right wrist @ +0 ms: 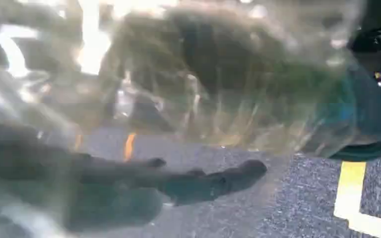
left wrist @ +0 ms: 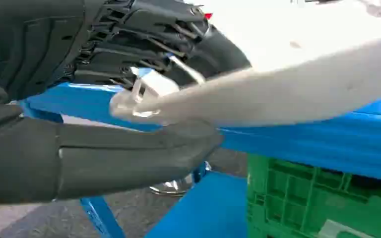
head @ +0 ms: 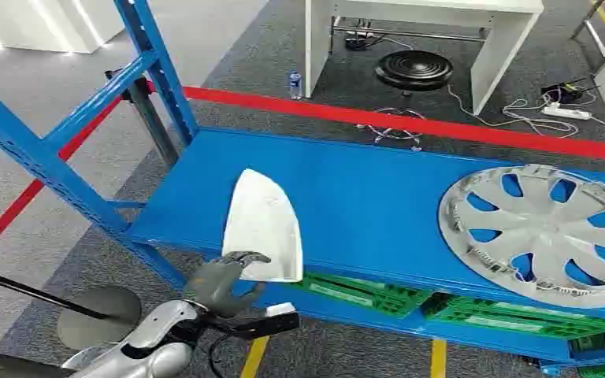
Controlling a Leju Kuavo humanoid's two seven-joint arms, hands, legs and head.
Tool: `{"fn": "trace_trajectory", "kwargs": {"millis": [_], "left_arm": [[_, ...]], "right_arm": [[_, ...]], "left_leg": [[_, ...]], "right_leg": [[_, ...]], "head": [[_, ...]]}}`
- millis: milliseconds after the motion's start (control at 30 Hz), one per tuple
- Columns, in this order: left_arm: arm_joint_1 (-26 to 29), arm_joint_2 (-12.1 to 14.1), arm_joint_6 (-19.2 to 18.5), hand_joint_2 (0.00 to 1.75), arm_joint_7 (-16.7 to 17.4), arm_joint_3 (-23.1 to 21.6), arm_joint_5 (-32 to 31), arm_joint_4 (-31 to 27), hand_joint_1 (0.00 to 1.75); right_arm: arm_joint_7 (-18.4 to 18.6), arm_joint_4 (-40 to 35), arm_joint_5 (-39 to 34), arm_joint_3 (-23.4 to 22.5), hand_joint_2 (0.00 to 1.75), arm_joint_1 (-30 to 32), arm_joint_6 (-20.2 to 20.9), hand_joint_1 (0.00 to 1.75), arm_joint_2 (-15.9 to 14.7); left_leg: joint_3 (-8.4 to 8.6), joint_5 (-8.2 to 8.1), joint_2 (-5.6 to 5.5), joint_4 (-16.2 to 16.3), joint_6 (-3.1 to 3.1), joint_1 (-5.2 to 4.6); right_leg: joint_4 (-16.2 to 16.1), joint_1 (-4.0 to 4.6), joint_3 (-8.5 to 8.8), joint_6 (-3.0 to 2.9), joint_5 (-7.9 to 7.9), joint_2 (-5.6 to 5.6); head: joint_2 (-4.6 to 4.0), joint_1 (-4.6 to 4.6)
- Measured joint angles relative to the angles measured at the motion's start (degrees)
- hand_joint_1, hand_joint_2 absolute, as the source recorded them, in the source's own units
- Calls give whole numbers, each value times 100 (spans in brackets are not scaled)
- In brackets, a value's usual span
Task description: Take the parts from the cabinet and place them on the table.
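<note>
A white, iron-shaped shell part [head: 264, 224] lies at the front edge of the blue cabinet shelf [head: 362, 185], its wide end overhanging. My left hand [head: 220, 282] grips that wide end from below the edge. In the left wrist view the fingers [left wrist: 144, 39] lie over the white part [left wrist: 287, 99] and the thumb [left wrist: 129, 158] presses under it. A silver wheel cover [head: 547, 232] rests on the shelf at the right. My right hand [right wrist: 198, 181] hangs over the carpet with fingers stretched out; a blurred translucent thing [right wrist: 228, 84] covers much of that view, and whether the hand holds it is unclear.
Green crates [head: 362, 293] sit on the lower shelf under the front edge. Blue uprights [head: 47, 157] rise at the left. A round stand base [head: 98, 315] lies on the floor by my left arm. Beyond the red floor tape [head: 410, 122] stand a black stool [head: 413, 69] and a white desk [head: 504, 47].
</note>
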Motion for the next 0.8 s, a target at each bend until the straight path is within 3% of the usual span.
{"fn": "trace_trajectory", "kwargs": {"millis": [667, 800], "left_arm": [[-384, -127, 186, 175, 9, -2, -617, 101, 175], [-557, -135, 492, 175, -22, -2, -813, 114, 175]], "right_arm": [[0, -88, -186, 94, 0, -27, 20, 0, -72], [0, -85, -151, 94, 0, -72, 92, 0, -74]], "left_leg": [[3, 8, 0, 0, 6, 0], [0, 12, 0, 0, 5, 0]], "right_leg": [[0, 0, 2, -7, 9, 1], [0, 0, -1, -6, 11, 0]], "head": [[0, 0], [0, 0]]}}
